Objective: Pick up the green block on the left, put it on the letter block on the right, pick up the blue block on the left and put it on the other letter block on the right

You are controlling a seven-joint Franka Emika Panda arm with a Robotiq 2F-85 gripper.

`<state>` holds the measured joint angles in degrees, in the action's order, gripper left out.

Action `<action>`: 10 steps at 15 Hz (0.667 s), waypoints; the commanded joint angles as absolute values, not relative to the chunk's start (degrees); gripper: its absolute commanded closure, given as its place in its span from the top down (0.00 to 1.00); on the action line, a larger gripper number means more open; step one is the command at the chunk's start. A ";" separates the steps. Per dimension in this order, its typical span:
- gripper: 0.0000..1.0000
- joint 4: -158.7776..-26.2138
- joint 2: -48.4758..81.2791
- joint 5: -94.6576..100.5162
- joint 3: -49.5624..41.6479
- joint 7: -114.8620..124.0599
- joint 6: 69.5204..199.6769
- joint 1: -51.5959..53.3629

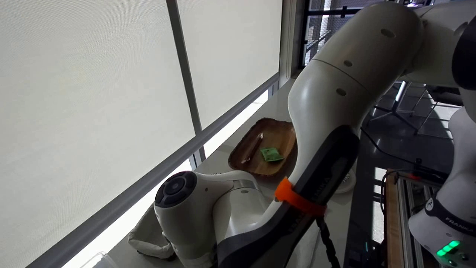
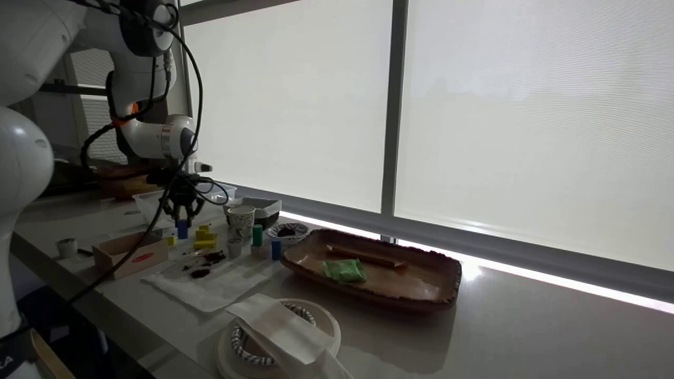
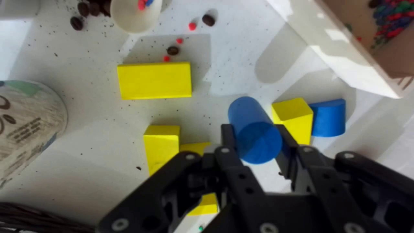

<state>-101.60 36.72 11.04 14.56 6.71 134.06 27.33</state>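
Note:
My gripper [image 3: 257, 132] is shut on an upright blue block [image 3: 258, 142], a cylinder, with one finger on each side. Its shadow lies apart from it, so it seems to be off the table. An exterior view also shows the gripper [image 2: 182, 222] with the blue block [image 2: 182, 230] below it. In that view the green block [image 2: 257, 235], a cylinder, stands on a pale block [image 2: 260, 252]; no letter is readable. A second blue cylinder [image 2: 276, 249] stands beside it. The wrist view shows another blue piece [image 3: 329, 118] against a yellow block [image 3: 294, 119].
Several yellow blocks [image 3: 154, 81] lie around the gripper. A patterned cup [image 2: 241, 221], a small cup [image 2: 235, 247] and an open wooden box [image 2: 130, 258] stand close by. A wooden tray [image 2: 421, 281] holds a green packet [image 2: 345, 270]. Beans and beads are scattered.

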 commanded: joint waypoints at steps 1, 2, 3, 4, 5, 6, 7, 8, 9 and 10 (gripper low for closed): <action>0.08 -108.37 25.01 9.13 14.67 12.74 125.41 28.88; 0.08 -108.53 22.79 9.32 14.41 16.16 121.43 29.71; 0.08 -108.97 20.12 9.55 14.48 19.32 117.71 30.21; 0.08 -109.73 17.25 9.24 14.88 22.39 114.13 30.31; 0.08 -110.49 14.14 8.85 15.34 24.94 110.12 30.17; 0.08 -112.34 11.02 7.32 16.23 24.82 109.71 28.94; 0.33 -106.39 18.03 9.82 16.37 22.64 110.91 29.25; 0.33 -107.55 15.25 9.17 16.86 23.65 109.46 28.95; 0.33 -108.80 13.15 8.79 17.12 23.95 109.16 28.65; 0.33 -109.82 11.90 8.56 17.24 24.05 109.17 28.38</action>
